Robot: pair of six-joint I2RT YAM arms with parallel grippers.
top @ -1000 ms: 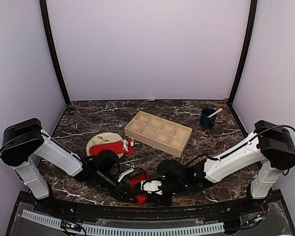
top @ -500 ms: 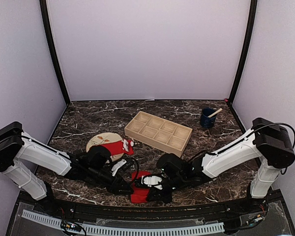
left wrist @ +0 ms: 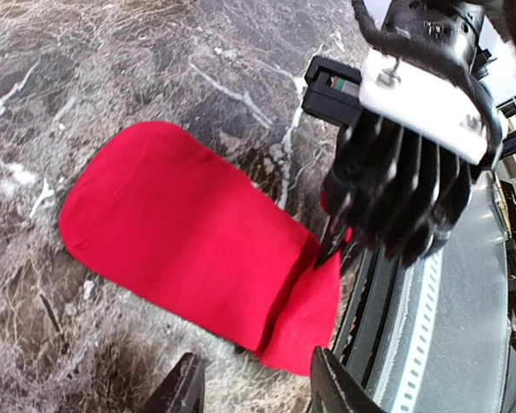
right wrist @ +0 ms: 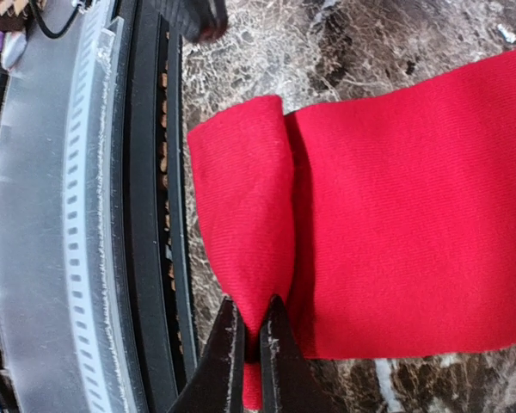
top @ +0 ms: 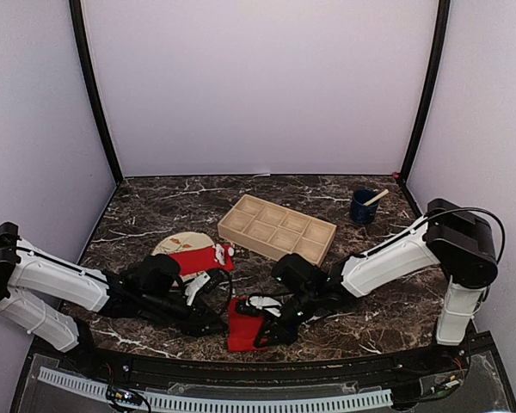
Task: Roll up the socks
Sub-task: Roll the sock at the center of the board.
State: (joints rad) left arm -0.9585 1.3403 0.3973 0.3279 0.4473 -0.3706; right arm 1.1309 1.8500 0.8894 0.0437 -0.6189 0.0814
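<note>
From the top view I see the sock (top: 241, 320) lying flat on the table (top: 155, 202), very close to its near edge. Both arms reach low toward it. The left gripper (top: 211, 323) is just beside its left side and the right gripper (top: 271, 329) is at its right side. A band of marble separates the sock from the tray (top: 277, 231) behind it. The second sock (top: 198, 258) rests on the plate (top: 166, 246), near the left arm. The cup (top: 361, 206) stands well apart at the far right.

In the left wrist view, the sock (left wrist: 181, 241) is spread out, with its rounded end pointing away from the table edge. Its near end is folded over. The left gripper (left wrist: 258, 387) has its fingers (left wrist: 185, 391) wide apart. They grip nothing, and the folded end lies just ahead of the gap. The right gripper (left wrist: 331, 249) comes down on that fold from the right, next to the rail (left wrist: 439, 327).

In the right wrist view, the folded end of the sock (right wrist: 241, 206) is just beside the rail (right wrist: 146, 215), so I have little room on that side. The right gripper (right wrist: 251, 311) is nearly closed, and its fingers (right wrist: 228, 344) pinch the edge of the fold between them. The rest of the sock lies flat on the marble to the right.
</note>
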